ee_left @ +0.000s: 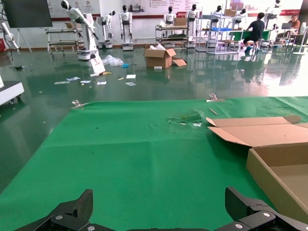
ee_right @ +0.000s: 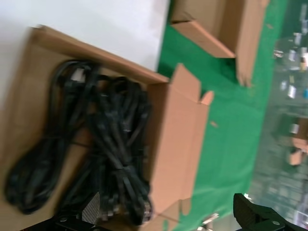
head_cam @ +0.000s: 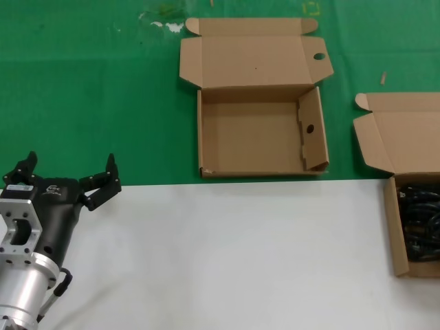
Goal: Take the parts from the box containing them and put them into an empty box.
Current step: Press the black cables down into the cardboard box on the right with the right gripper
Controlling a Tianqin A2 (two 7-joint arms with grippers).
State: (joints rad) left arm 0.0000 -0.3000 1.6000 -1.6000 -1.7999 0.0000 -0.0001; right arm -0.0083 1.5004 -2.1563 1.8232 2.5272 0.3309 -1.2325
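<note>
The cables point(ee_right: 96, 154) lie bundled in the right box point(head_cam: 397, 227) at the right edge of the head view, directly below the right gripper point(ee_right: 168, 216), whose fingers are spread wide above them. The holed box point(head_cam: 261, 137) sits empty at upper centre. The left gripper point(head_cam: 69, 175), lower left, is released, its arm angled up from the corner. No writing is legible.

Green cloth point(head_cam: 89, 89) covers the far half of the surface, a white sheet point(head_cam: 227, 254) the near half, with humanoid robots point(ee_left: 126, 21) lined up way back and an open cardboard carton point(ee_left: 160, 57) on the floor.
</note>
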